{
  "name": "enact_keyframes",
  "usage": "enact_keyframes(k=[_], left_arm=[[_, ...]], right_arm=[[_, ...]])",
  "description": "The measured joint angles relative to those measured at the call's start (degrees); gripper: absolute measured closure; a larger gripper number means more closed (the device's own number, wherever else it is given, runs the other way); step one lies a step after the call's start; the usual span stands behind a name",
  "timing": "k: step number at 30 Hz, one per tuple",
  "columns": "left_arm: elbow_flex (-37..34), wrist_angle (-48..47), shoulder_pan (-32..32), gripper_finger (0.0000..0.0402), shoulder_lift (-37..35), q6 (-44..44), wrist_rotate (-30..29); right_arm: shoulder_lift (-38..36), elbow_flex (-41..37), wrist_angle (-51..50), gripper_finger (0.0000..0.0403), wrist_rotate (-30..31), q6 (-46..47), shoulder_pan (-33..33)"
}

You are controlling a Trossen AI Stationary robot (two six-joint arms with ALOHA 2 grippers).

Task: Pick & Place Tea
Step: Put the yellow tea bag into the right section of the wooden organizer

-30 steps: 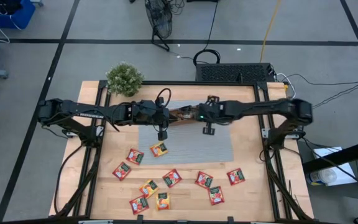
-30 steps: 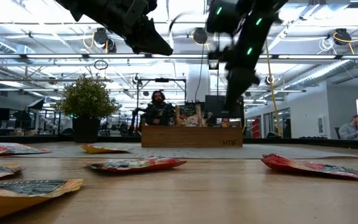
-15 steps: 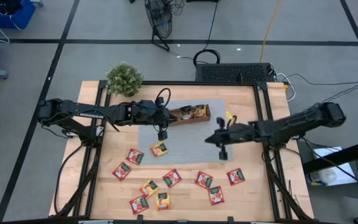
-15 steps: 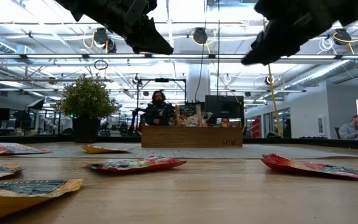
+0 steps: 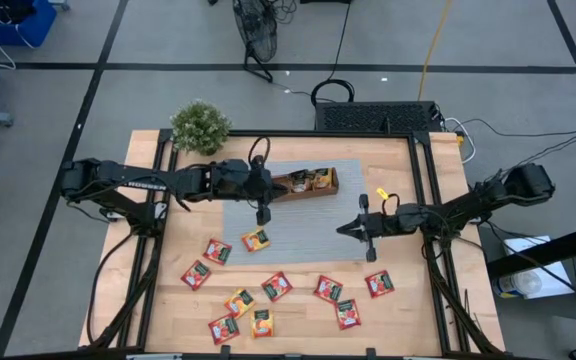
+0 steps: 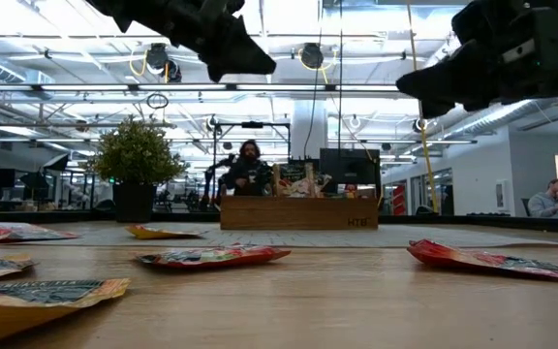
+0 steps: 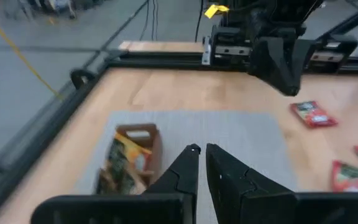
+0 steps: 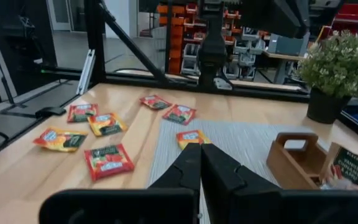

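From above, my left gripper (image 5: 262, 214) hangs empty by the wooden tray (image 5: 308, 182), fingers nearly together; tea packets (image 5: 277, 286) lie scattered along the near table. My right gripper (image 5: 368, 250) is pressed shut, empty, over the grey mat (image 5: 298, 235). Level view: packets (image 6: 211, 256) lie flat

Two dark, slender jointed arms here, matte black all over, with black cables looping off the left arm (image 5: 138, 182) near its wrist. The right arm (image 5: 468, 205) carries a small yellow tag by its wrist, and both end in tapered black fingers (image 7: 182, 171).
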Motion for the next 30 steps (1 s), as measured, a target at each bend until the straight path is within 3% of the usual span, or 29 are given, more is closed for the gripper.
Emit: enact_keyframes(k=[4, 8, 13, 16, 20, 30], left_arm=[[0.0, -1.6, -0.1, 0.0364, 0.1, -4.1, 0.3], [0.0, -9.7, -0.4, 0.0364, 0.1, -8.2, 0.5], [0.0, -33.1, -2.2, 0.0364, 0.1, -16.3, 8.3], [-1.5, -42.6, -4.7, 0.0362, 0.1, -28.4, 5.1], [-6.9, -42.6, -5.7, 0.0328, 0.1, -37.7, 3.9], [-13.7, -27.5, -7.6, 0.0192, 0.1, -37.3, 8.6]], right_arm=[[-0.4, -1.0, -0.1, 0.0403, 0.0, -0.1, 0.0], [-0.4, -1.3, -0.7, 0.0403, 0.0, -0.1, 0.0], [-0.4, -1.3, -0.8, 0.0403, 0.0, 0.0, 0.0], [-0.4, -1.3, -1.0, 0.0403, 0.0, -0.1, 0.0], [-0.4, -1.3, -1.1, 0.0403, 0.0, -0.2, 0.0], [-0.4, -1.3, -1.1, 0.0403, 0.0, -0.2, 0.0]])
